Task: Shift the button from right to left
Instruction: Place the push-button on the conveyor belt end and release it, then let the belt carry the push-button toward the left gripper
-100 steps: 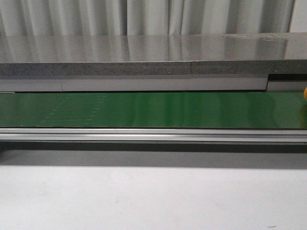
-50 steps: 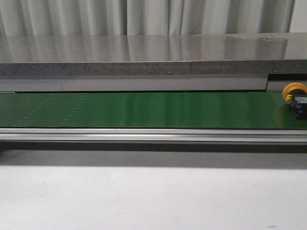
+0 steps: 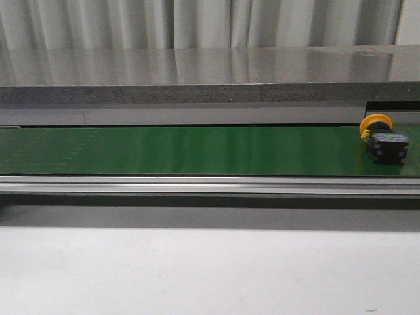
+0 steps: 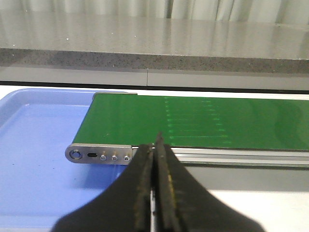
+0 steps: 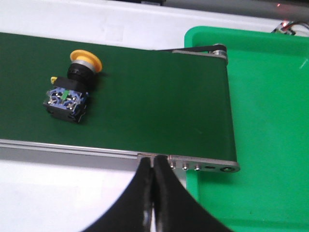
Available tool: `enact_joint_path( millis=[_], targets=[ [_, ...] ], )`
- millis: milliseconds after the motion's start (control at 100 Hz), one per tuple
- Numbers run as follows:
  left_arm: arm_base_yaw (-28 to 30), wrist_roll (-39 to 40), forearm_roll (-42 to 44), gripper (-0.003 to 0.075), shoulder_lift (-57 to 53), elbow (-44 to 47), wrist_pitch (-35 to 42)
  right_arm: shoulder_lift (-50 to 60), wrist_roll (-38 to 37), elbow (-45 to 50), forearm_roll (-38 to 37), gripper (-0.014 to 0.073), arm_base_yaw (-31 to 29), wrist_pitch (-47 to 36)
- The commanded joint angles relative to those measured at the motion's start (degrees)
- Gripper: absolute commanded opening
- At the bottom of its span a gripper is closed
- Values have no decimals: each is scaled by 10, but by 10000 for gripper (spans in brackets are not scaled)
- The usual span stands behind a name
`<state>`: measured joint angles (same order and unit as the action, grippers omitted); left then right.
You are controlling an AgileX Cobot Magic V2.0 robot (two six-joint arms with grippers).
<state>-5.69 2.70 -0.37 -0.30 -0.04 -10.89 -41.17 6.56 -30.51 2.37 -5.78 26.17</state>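
The button (image 3: 382, 139) lies tipped over on the green belt (image 3: 197, 149) near the worktop's right edge — both grippers (left (image 4: 154, 145), right (image 5: 153, 162)) pressed together, holding nothing.

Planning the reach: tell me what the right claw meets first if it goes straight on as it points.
Probably the conveyor's metal side rail, then the green belt. The button lies off to one side of the shut right claw; depth is unclear.

Glossy green belt (image 3: 197, 149) in brushed metal rail (image 3: 197, 186); speckled stone-like counter (image 3: 197, 94); button (image 5: 72, 89) with smooth plastic cap at 12 o'clock.
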Motion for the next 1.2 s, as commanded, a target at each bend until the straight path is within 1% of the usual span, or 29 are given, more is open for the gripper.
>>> enact_joint_path(
  millis=[0, 100, 220, 380, 710, 990, 1190],
  targets=[
    [-3, 5, 0, -20, -18, 25, 45, 37, -1, 19, -3, -66, 1, -95],
    [-3, 5, 0, -20, -18, 25, 45, 81, -1, 57, -3, -66, 1, -141],
    [-3, 5, 0, -20, -18, 25, 45, 126, -1, 97, -3, -66, 1, -163],
    [-3, 5, 0, -20, -18, 25, 45, 182, -1, 128, -3, -66, 1, -159],
    [-3, 5, 0, -20, -18, 25, 45, 280, -1, 137, -3, -66, 1, -139],
    [-3, 5, 0, -20, -18, 25, 45, 336, -1, 161, -3, -66, 1, -141],
    [-3, 5, 0, -20, -18, 25, 45, 350, -1, 167, -3, -66, 1, -150]
  ],
)
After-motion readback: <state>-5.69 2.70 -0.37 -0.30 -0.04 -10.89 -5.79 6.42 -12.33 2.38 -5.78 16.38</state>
